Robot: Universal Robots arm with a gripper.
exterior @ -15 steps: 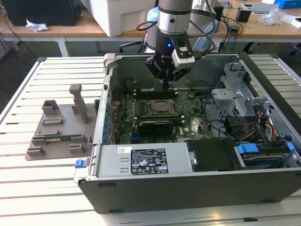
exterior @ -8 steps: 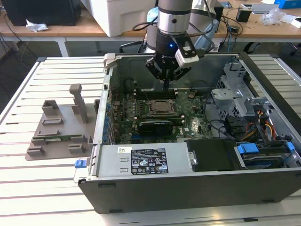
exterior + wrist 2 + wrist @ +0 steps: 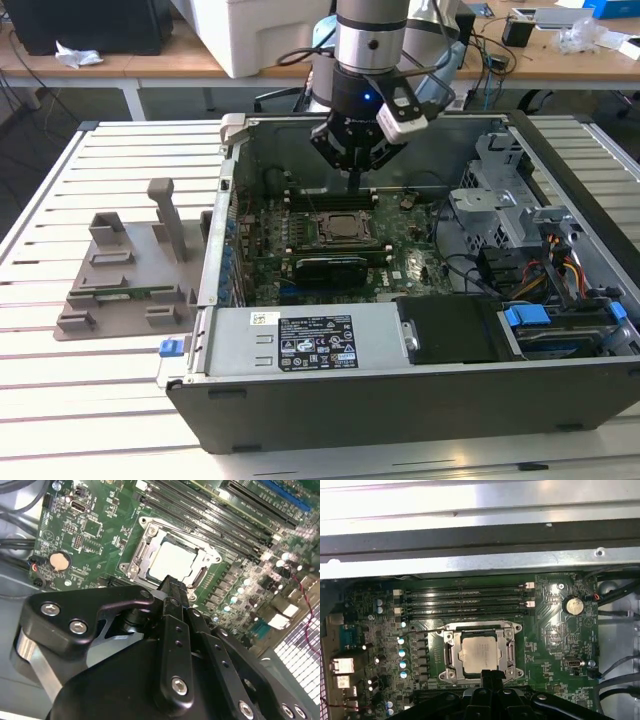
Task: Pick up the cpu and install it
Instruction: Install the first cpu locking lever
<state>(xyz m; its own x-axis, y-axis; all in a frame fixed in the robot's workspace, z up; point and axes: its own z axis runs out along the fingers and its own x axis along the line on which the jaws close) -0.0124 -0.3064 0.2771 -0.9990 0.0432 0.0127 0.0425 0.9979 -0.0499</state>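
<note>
silver cpu [image 3: 479,652] in socket [image 3: 451,650], slatted table [image 3: 100,400]

This is looking like a robotics lab or electronics workshop. An industrial robot arm [image 3: 370,40] is hanging over an open desktop computer case [image 3: 400,400], its green motherboard [image 3: 545,630] showing, which is lying on a slatted aluminium table [image 3: 100,400] beside a grey plastic fixture tray [image 3: 110,290]. Behind them, wooden workbenches [image 3: 190,62] are carrying tangled cables [image 3: 480,45], a white box [image 3: 260,35] and small bits of gear.
</note>
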